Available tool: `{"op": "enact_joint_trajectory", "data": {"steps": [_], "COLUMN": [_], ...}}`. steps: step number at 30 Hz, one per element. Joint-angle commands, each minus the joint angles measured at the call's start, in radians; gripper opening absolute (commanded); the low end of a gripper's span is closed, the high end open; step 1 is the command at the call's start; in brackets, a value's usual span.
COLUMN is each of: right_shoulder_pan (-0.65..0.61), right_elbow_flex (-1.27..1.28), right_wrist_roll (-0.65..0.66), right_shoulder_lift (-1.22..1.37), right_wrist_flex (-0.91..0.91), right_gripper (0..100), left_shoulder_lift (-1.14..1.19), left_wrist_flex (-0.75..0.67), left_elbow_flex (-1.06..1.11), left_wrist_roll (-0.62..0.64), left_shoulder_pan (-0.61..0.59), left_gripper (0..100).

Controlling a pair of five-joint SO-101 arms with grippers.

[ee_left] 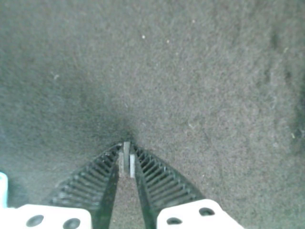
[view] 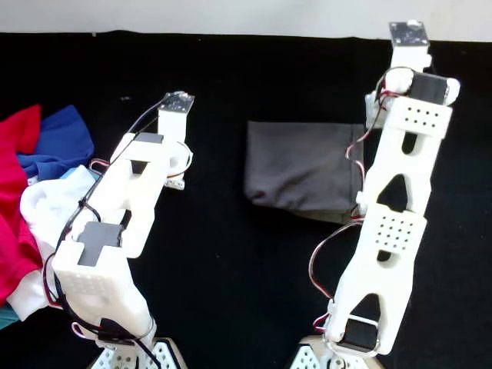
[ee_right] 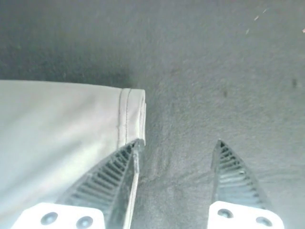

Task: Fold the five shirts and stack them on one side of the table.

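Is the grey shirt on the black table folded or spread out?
Folded. The grey shirt lies as a compact rectangle with straight edges and no sleeves sticking out.

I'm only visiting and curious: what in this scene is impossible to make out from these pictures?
1. High view: the shirt pile is cut off by the picture's edge and partly covered by the left arm, so its shirts cannot be counted.
2. High view: the right arm hides one side of the grey shirt.
3. Right wrist view: whether the right gripper touches the shirt's hem is unclear.
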Motion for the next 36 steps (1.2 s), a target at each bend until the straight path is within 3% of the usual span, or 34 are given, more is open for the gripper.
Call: {"op": "enact_joint_trajectory", "data": {"steps": [1, 9, 15, 21, 36], "right_shoulder_pan": [0.013, -0.010, -0.070, -0.151, -0.159], "right_elbow_flex": [-0.045, 0.012, 0.302, 0.541, 0.547], "right_wrist_roll": [-0.009, -0.052, -0.137, -0.163, -0.203], "right_shoulder_lift": [-0.094, -0.096, -0.159, -0.200, 0.065], "right_wrist_flex": [-0.024, 0.018, 0.018, 0.012, -0.102], "right_gripper": [23.1, 23.5, 35.3, 36.1, 36.1], "left_shoulder_lift": [0.004, 0.004, 0.004, 0.004, 0.004], "left_wrist_flex": [-0.003, -0.003, -0.003, -0.003, -0.003], "left_elbow_flex": [-0.027, -0.027, -0.027, -0.027, -0.027], "left_wrist_roll": [-0.006, -0.006, -0.006, -0.006, -0.006], "left_shoulder_pan": [-0.005, -0.005, -0.005, -0.005, -0.005], "left_gripper": [1, 1, 1, 1, 1]}}
